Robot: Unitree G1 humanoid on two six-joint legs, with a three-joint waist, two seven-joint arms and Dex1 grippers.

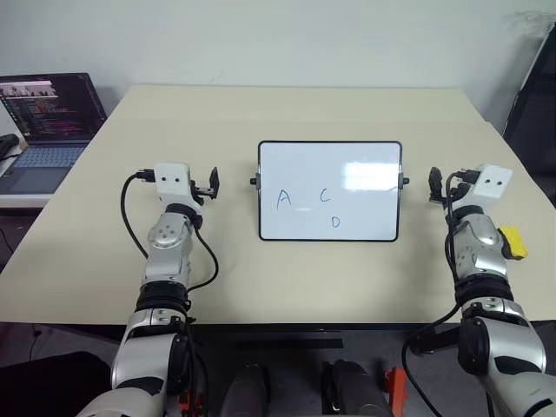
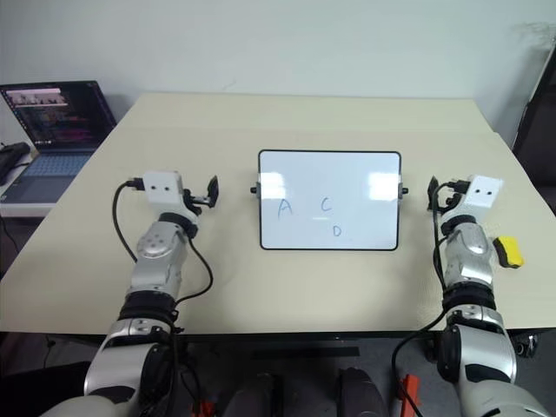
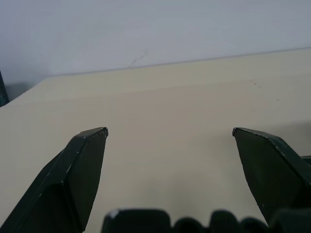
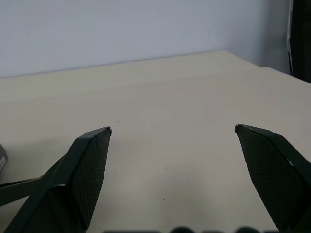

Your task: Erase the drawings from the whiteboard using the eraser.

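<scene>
Surface [image 1: 104, 261] first: beige, wide, carrying everything you need. Whiteboard [image 1: 330, 191] stands upright at its middle, between your two arms, black frame, side knobs. Drawings [image 1: 323, 196] on it: blue A at the left, C near centre, D just below and right of the C, all untouched.

Left arm reaches forward over the surface to the left of the whiteboard, forearm roughly straight ahead, wrist about level. Your left gripper [image 1: 212, 182] hangs near the board's left edge, apart from it, pointing forward; in the left wrist view its fingers [image 3: 82, 170] stand wide apart with nothing but bare surface between them, holding nothing.

Right arm mirrors that on the board's right side, forearm forward, wrist about level. Your right gripper [image 1: 437, 185] sits near the right knob, not touching; in the right wrist view its fingers [image 4: 87, 170] are spread wide too, empty.

Eraser [image 1: 512, 242]: yellow block on the surface beside your right forearm, outboard of it, well behind the right gripper and near the surface's right edge.

Laptop [image 1: 43, 122] sits open off to the far left on a separate low stand, screen lit.
</scene>
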